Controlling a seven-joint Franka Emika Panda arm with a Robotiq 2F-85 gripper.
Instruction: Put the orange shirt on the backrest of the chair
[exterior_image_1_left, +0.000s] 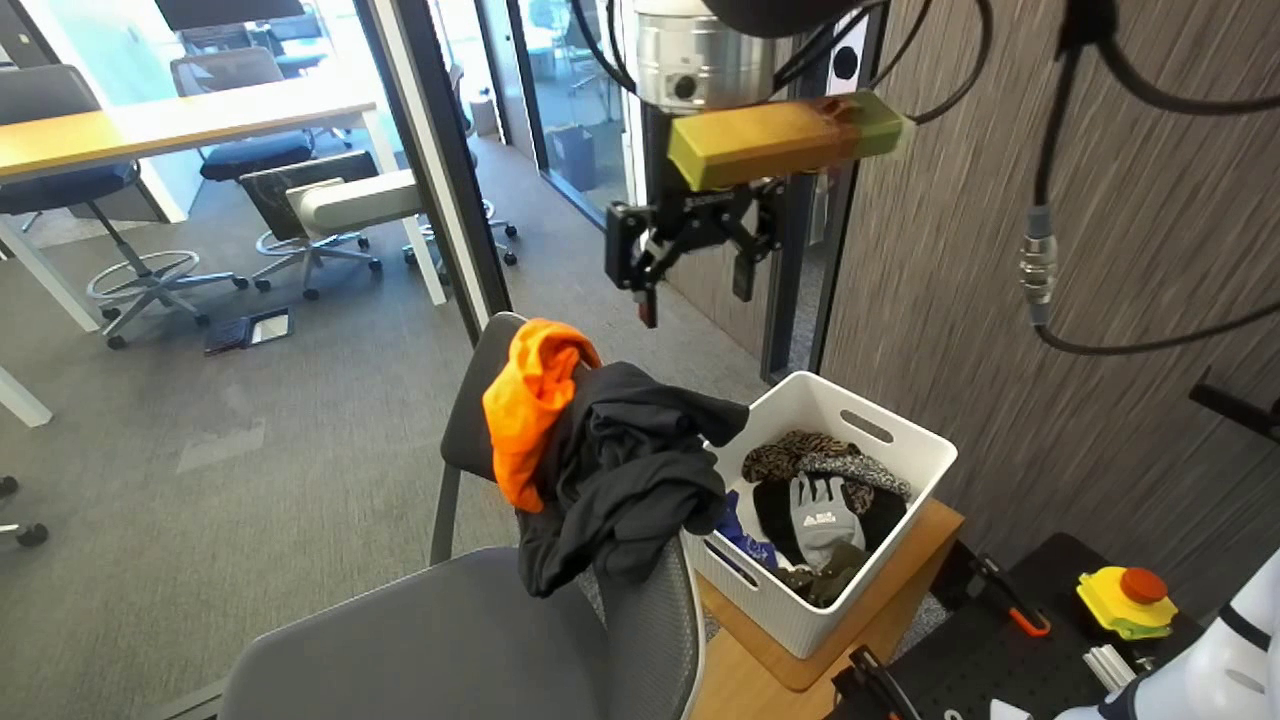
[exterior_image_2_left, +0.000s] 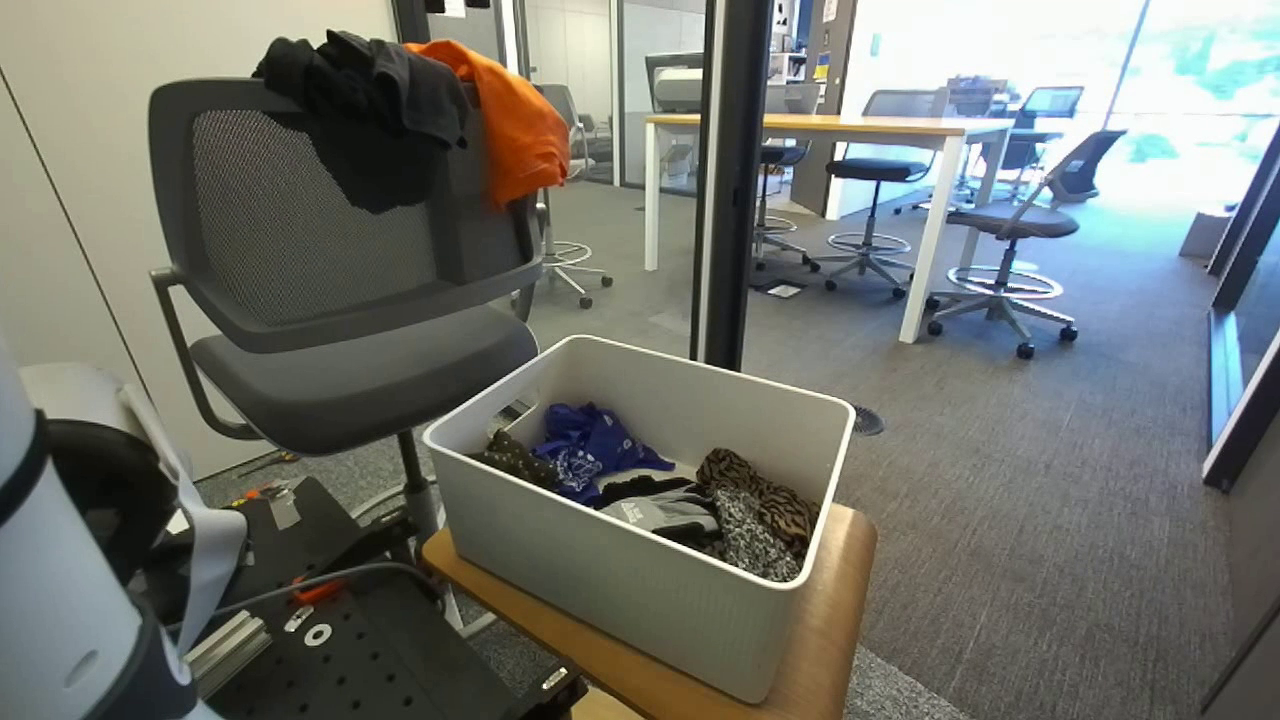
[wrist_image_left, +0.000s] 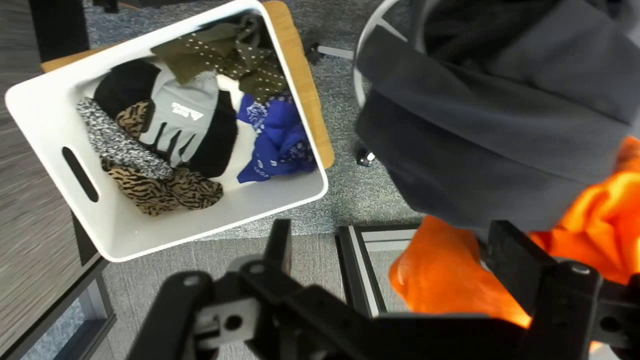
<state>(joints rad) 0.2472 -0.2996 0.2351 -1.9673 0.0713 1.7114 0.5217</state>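
Note:
The orange shirt (exterior_image_1_left: 535, 410) hangs over the top of the chair's backrest (exterior_image_1_left: 650, 630), near one corner. In an exterior view the shirt (exterior_image_2_left: 515, 125) drapes down the side of the backrest (exterior_image_2_left: 300, 230). A dark grey garment (exterior_image_1_left: 640, 460) lies beside it on the same top edge and covers part of it; this garment also shows in an exterior view (exterior_image_2_left: 380, 110). My gripper (exterior_image_1_left: 695, 295) is open and empty, above and apart from the clothes. In the wrist view the open fingers (wrist_image_left: 392, 232) frame part of the orange shirt (wrist_image_left: 445, 270) below them.
A white basket (exterior_image_1_left: 880, 415) with a grey glove, a blue bandana and patterned cloths stands on a wooden stool (exterior_image_2_left: 845, 560) beside the chair. A glass wall post (exterior_image_1_left: 440, 150) and a wood-grain wall (exterior_image_1_left: 1000, 430) stand near the arm. Cables (exterior_image_1_left: 1045, 180) hang by that wall.

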